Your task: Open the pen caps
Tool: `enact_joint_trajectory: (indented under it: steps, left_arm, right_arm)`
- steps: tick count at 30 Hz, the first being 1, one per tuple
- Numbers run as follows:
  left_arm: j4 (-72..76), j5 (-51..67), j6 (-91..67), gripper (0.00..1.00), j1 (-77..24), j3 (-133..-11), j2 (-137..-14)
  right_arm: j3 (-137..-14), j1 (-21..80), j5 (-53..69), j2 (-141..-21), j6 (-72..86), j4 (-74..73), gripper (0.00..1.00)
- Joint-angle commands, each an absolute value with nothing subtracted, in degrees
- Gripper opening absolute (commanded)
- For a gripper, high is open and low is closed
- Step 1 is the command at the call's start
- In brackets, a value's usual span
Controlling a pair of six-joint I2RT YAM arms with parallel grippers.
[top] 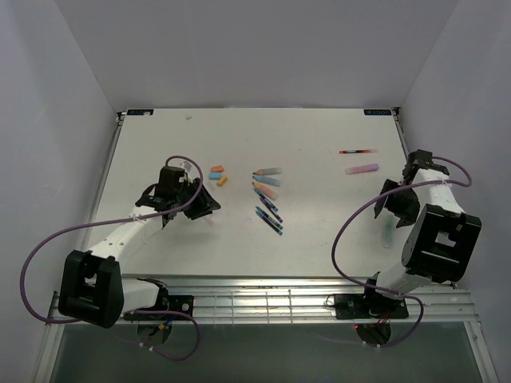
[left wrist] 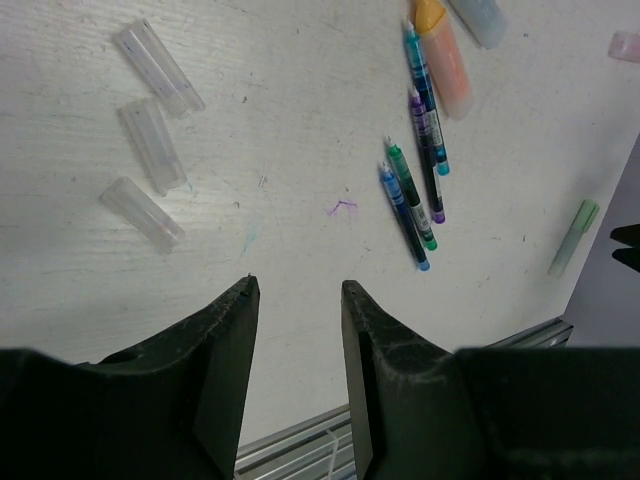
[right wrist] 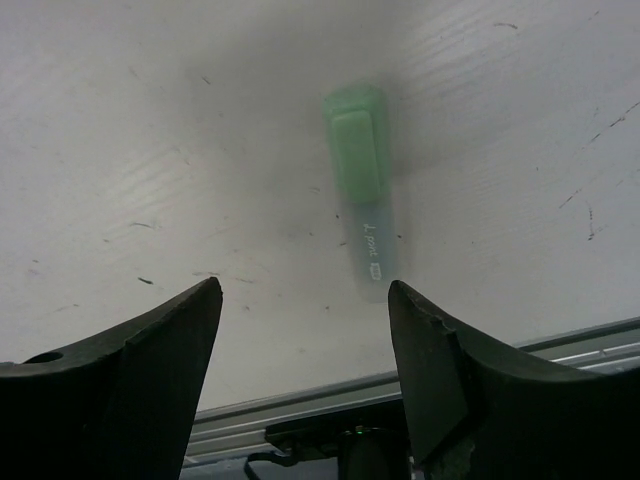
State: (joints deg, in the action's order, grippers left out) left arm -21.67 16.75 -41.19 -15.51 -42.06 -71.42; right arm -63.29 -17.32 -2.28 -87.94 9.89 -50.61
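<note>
Pen caps (left wrist: pixel 152 145) loose, green highlighter (right wrist: pixel 365 210) near front edge (top: pixel 263 276) below wide right end effector (right wrist: pixel 305 288); left end effector (left wrist: pixel 299 285) narrow, empty

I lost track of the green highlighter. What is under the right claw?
A green-capped highlighter lies on the table beneath the open right claw, untouched, cap on. The claw's fingers cover the table at both lower corners of the wrist view.

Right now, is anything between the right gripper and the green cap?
Nothing visible. The green cap sits on its highlighter, which lies on the table just ahead of the open right gripper, cap end farthest away.
</note>
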Motion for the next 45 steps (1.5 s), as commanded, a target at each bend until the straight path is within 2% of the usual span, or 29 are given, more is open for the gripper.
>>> enact_joint_trajectory:
  steps: [1,11,19,25,29,30,32,33,38,42,45]
  left_arm:
    - [-17.7,18.8,-41.4,0.49,-15.6,-40.1,-70.0]
    - [-14.9,20.0,-41.6,0.49,-15.6,-37.5,-71.7]
    - [-16.0,17.6,-40.4,0.49,-15.6,-38.1,-71.1]
    - [-17.5,17.2,-39.5,0.49,-15.7,-39.2,-72.2]
    - [-17.9,17.1,-40.0,0.49,-15.6,-38.3,-71.4]
    - [-18.0,16.8,-40.2,0.49,-15.6,-38.1,-71.1]
    - [-18.5,16.6,-40.4,0.48,-15.6,-38.0,-70.7]
    - [-18.6,16.6,-40.5,0.47,-15.7,-38.1,-70.3]
    - [-19.4,18.0,-41.1,0.44,-15.6,-39.5,-69.7]
    - [-21.4,18.4,-41.4,0.44,-15.6,-43.6,-70.0]
    - [-22.7,20.1,-42.3,0.48,-15.6,-47.1,-71.6]
  right_arm:
    - [-58.8,-17.7,-6.7,-88.0,1.9,-49.8,0.74]
    - [-56.8,-19.7,-5.9,-91.8,0.4,-46.5,0.72]
    - [-56.4,-19.8,-5.7,-95.5,0.3,-44.7,0.65]
    - [-58.8,-20.0,-5.7,-99.4,0.3,-44.6,0.52]
    - [-58.5,-20.1,-4.5,-100.8,0.3,-43.9,0.35]
    - [-58.4,-20.1,-4.6,-101.1,0.3,-43.5,0.26]
    - [-58.4,-20.1,-4.5,-101.3,0.4,-43.4,0.17]
    - [-58.4,-20.1,-4.1,-101.3,0.5,-43.4,0.09]
    - [-61.0,-18.7,-1.1,-100.2,2.4,-44.5,0.08]
    - [-67.7,-8.9,1.9,-98.4,5.4,-47.5,0.08]
    - [-72.6,0.5,4.7,-97.8,8.1,-49.2,0.08]
